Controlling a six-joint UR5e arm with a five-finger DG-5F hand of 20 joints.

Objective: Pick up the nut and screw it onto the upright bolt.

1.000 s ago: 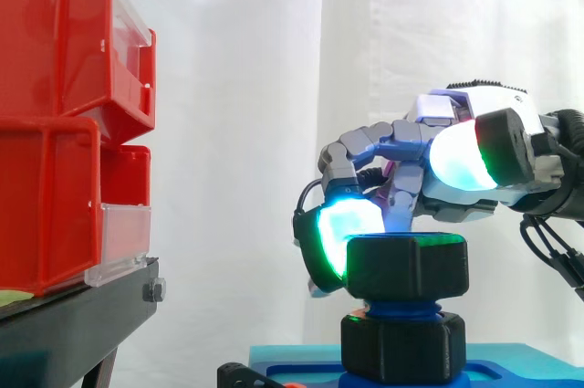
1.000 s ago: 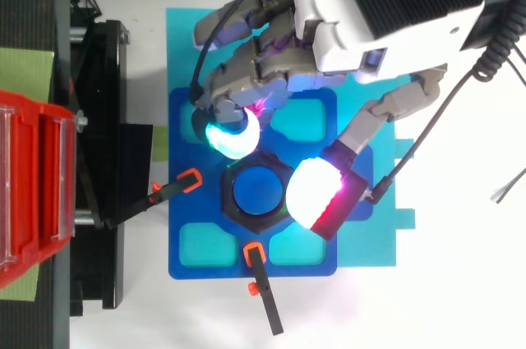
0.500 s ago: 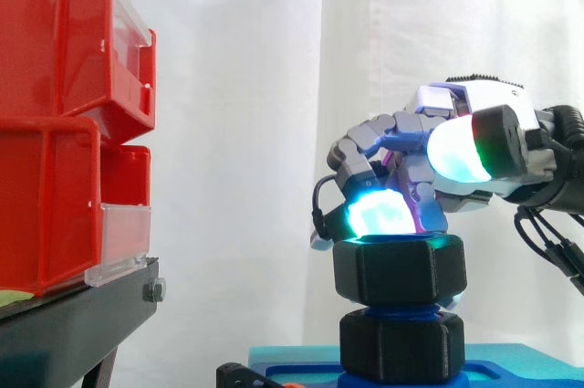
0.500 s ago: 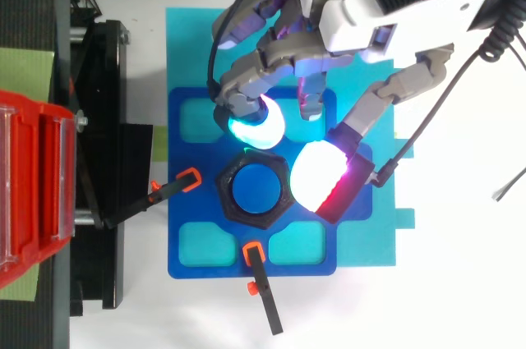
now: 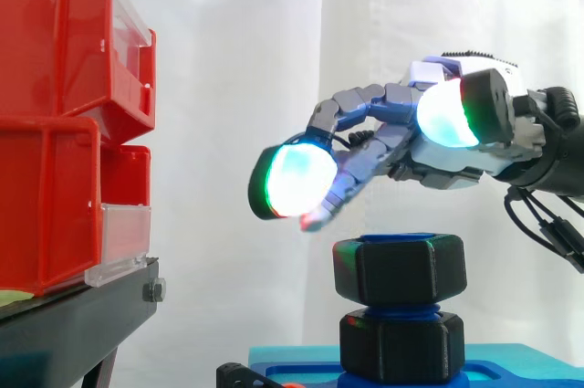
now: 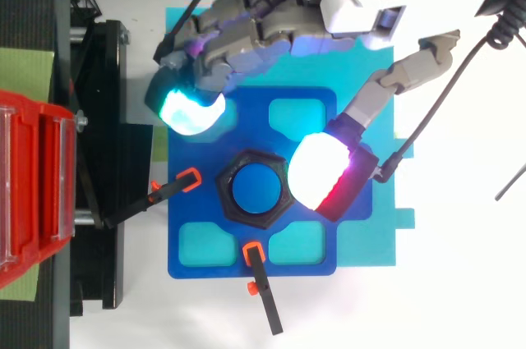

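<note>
Side view puts the black hex nut (image 5: pixel 399 267) on the blue bolt (image 5: pixel 401 308), level as far as we can judge. A band of thread is bare between the nut and the black hex base (image 5: pixel 401 347) below. From above, the nut rings the bolt's blue top at the middle of the blue fixture plate (image 6: pixel 197 242). That plate lies on a teal mat (image 6: pixel 362 78), with 2 orange-tipped clamps (image 6: pixel 191 178) at 2 of its edges.

The hand (image 5: pixel 438 164) hovers above the nut and clear of it, fingers stretched out and spread, holding nothing. Its cyan-green fingertip (image 5: pixel 294 180) reaches left past the nut, and the thumb pad (image 6: pixel 316 181) hangs over the nut's right side.

We judge the nut threaded on but not run down, so more turns are needed. The risk lies in the next grip. If the pads close off-centre or at uneven heights, they could slip over the hex corners and turn nothing, or press sideways and bind the thread. A wide sweep left could also bring the fingers near the red bins (image 5: pixel 64 132) on the black stand (image 5: pixel 82 315).
</note>
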